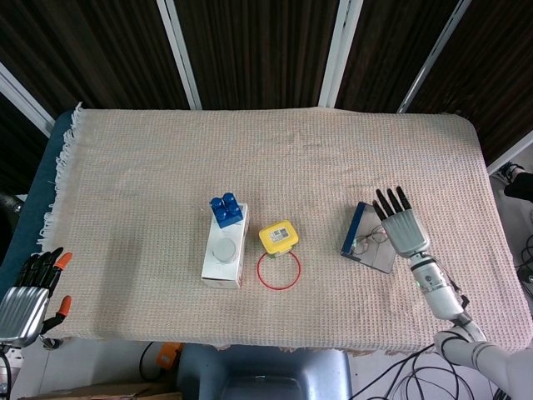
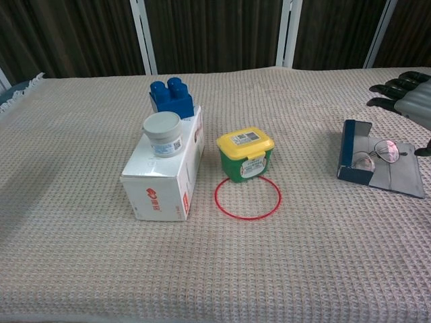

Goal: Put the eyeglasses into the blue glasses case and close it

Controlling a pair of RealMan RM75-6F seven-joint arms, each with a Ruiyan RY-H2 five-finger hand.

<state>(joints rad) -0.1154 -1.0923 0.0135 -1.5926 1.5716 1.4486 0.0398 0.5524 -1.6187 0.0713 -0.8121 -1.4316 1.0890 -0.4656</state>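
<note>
The eyeglasses (image 2: 378, 152) lie inside the open blue glasses case (image 2: 377, 168) at the table's (image 1: 333, 167) right side, the lid standing up along the case's left edge. The right hand (image 1: 403, 229), fingers spread and holding nothing, hovers just beside the case's right edge; the lid hinge lies on the far side from it. The left hand (image 1: 25, 292), off the table's near-left corner, is well apart; it is open. Chest view shows the lenses resting in the tray; head view shows the whole right hand, cropped in the chest view.
</note>
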